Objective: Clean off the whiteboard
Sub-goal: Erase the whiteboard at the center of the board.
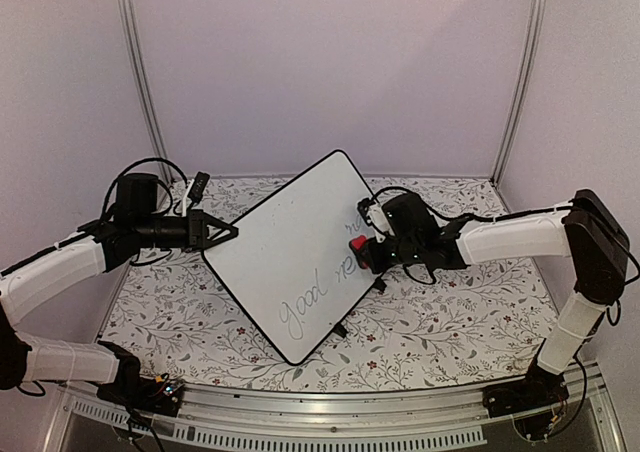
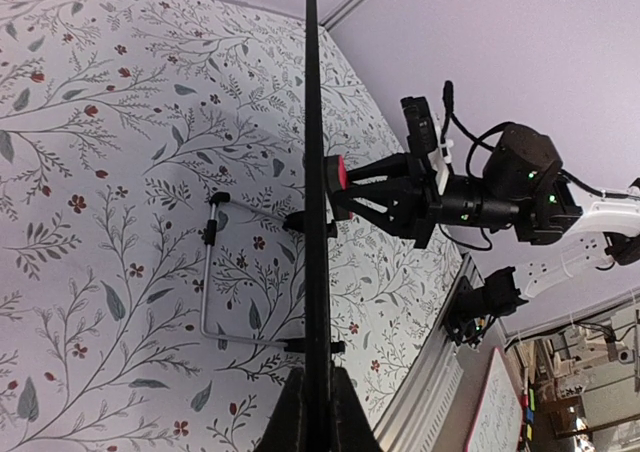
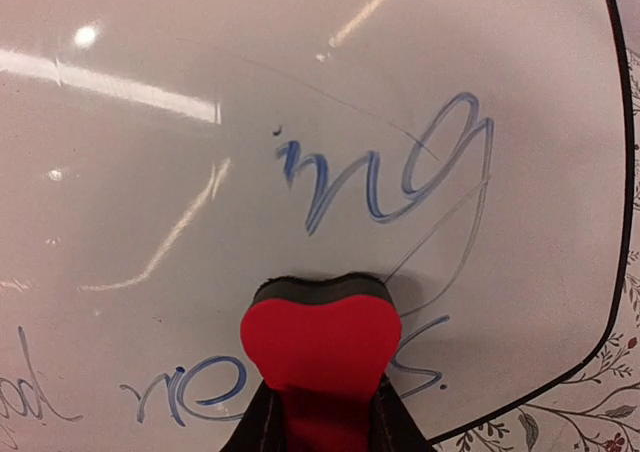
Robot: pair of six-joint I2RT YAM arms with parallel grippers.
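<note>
The whiteboard (image 1: 290, 252), glossy white with a thin black frame, stands tilted on the table and bears handwriting. My left gripper (image 1: 228, 232) is shut on its left edge; the left wrist view shows the board edge-on (image 2: 314, 172) between my fingers (image 2: 288, 417). My right gripper (image 1: 366, 247) is shut on a red eraser (image 1: 358, 244) pressed against the board's right side. In the right wrist view the eraser (image 3: 320, 337) touches the board (image 3: 200, 222) just below the blue letters "ing" (image 3: 385, 162); more blue writing lies beside it.
The table has a floral-patterned cover (image 1: 450, 312). A wire stand (image 2: 205, 282) props the board from behind. Pale walls and metal posts (image 1: 520, 72) enclose the back. A metal rail (image 1: 330, 422) runs along the near edge.
</note>
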